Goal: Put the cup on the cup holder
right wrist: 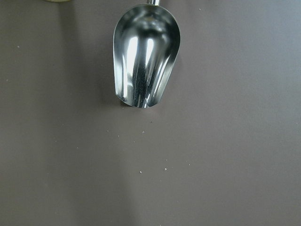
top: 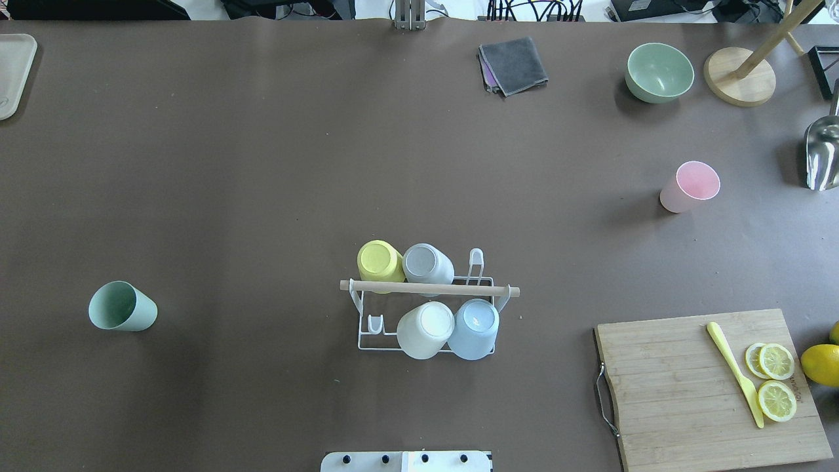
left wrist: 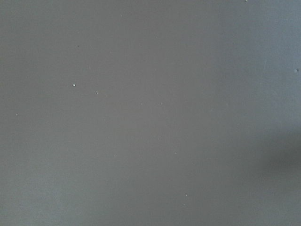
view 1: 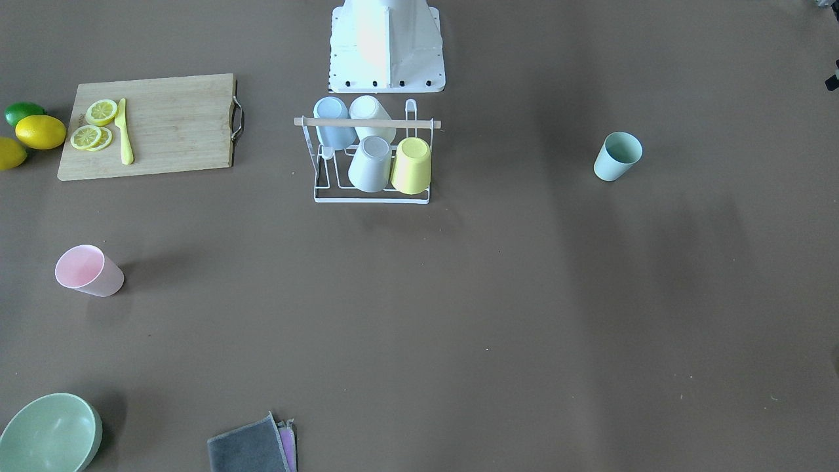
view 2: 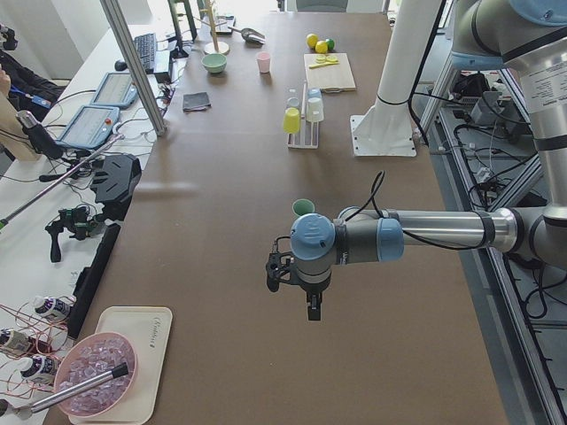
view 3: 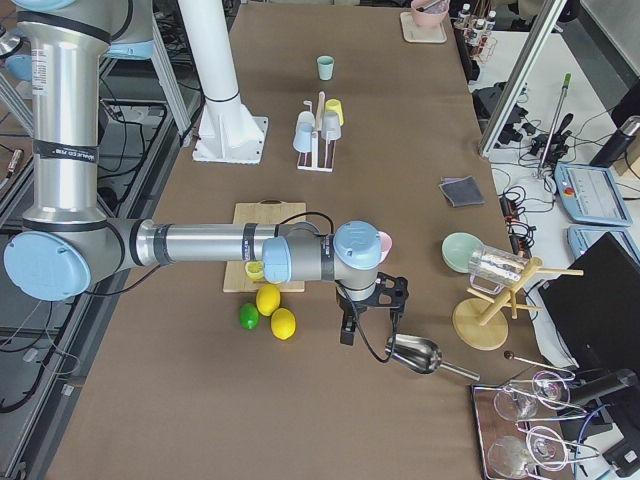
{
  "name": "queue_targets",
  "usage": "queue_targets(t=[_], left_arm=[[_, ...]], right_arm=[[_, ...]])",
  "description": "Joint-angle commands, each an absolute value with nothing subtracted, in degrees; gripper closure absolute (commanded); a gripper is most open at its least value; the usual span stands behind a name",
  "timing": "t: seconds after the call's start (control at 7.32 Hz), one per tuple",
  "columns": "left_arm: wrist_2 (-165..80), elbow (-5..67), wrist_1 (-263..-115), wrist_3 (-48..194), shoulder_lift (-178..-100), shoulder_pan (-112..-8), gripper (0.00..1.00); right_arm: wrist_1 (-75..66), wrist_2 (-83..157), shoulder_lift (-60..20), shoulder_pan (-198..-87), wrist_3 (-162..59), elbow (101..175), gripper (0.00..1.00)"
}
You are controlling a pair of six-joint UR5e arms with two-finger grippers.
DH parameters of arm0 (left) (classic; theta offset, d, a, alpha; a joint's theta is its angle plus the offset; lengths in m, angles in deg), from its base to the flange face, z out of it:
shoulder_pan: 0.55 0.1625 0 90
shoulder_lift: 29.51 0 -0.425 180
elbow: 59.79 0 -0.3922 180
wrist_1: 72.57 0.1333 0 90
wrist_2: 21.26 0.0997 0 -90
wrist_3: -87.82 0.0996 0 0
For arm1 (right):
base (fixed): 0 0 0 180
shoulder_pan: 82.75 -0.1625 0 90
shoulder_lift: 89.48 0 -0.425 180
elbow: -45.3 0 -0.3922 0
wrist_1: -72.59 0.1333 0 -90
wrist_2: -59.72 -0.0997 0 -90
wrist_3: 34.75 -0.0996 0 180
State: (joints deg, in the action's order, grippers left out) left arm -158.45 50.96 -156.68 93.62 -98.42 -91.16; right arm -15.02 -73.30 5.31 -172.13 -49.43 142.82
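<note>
The white wire cup holder (top: 429,289) with a wooden rod on top stands mid-table near the robot base; in the front-facing view (view 1: 367,122) it carries yellow, grey, white and blue cups upside down. A green cup (top: 122,306) stands alone on my left side (view 1: 617,155). A pink cup (top: 689,187) stands on my right side (view 1: 88,270). My left gripper (view 2: 311,305) hangs over bare table short of the green cup (view 2: 303,207); I cannot tell if it is open. My right gripper (view 3: 368,325) hangs by the pink cup (view 3: 384,243); I cannot tell its state.
A cutting board (top: 708,387) holds lemon slices and a yellow knife (top: 734,372), with lemons beside it. A metal scoop (right wrist: 146,61) lies under the right wrist. A green bowl (top: 659,72), folded cloths (top: 514,64) and a wooden stand (top: 741,75) sit at the far edge.
</note>
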Motion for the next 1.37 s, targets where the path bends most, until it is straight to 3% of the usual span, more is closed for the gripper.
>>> queue_targets(t=[0.0,0.55,1.23], left_arm=[[-158.4,50.8,-156.4,93.5,-99.1,-91.1,0.01],[-159.1,45.5,-156.9,94.2,-102.2,-91.1,0.01],[-158.8,46.6,-156.8,94.1,-104.4,-91.1,0.01]], right_arm=[[-14.9,-73.4,5.3,-172.1,-49.2,142.9,0.0],[-15.0,-73.3,5.4,-172.1,-49.2,142.8,0.0],[-14.9,-73.0,5.4,-172.1,-49.2,142.5,0.0]])
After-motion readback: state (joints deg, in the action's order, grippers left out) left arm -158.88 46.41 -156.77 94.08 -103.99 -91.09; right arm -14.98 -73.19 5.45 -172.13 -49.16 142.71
